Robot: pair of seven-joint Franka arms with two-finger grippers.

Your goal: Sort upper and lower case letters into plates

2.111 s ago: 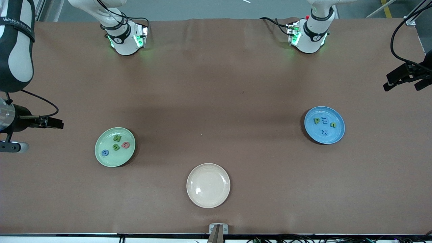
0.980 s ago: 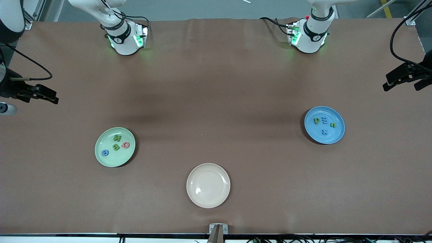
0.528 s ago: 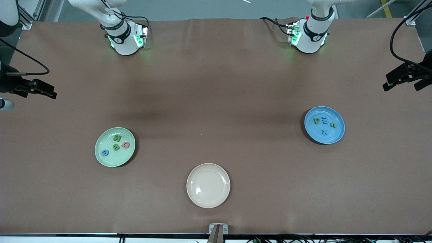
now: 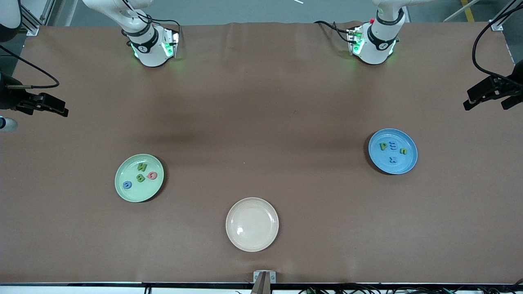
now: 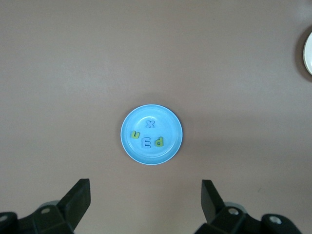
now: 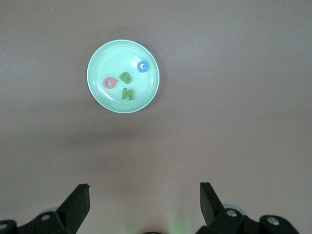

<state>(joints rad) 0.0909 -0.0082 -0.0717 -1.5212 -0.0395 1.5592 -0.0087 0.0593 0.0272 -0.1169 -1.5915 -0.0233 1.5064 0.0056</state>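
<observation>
The mint green plate (image 4: 139, 192) lies toward the right arm's end of the table and holds several letters: a green N (image 4: 141, 167), a green B (image 4: 140, 177), a pink one (image 4: 152, 175) and a blue one (image 4: 127, 185). The sky blue plate (image 4: 408, 163) lies toward the left arm's end with several letters: a green one (image 4: 383, 145), a blue E (image 4: 393, 145), a small green one (image 4: 403, 151) and a blue x (image 4: 393, 159). My right gripper (image 4: 61, 110) hangs open and empty high over its end of the table. My left gripper (image 4: 470, 100) hangs open and empty over the other end.
A cream-beige plate (image 4: 252, 241) with nothing on it lies nearest the front camera, between the two other plates. The left wrist view shows the blue plate (image 5: 170, 127) below the left gripper (image 5: 146, 184); the right wrist view shows the green plate (image 6: 105, 61) below the right gripper (image 6: 144, 186).
My right gripper has drawn back from beside the green plate toward the robots' side of the table, slowing in the last half second. The left arm, plates and letters have not moved.
</observation>
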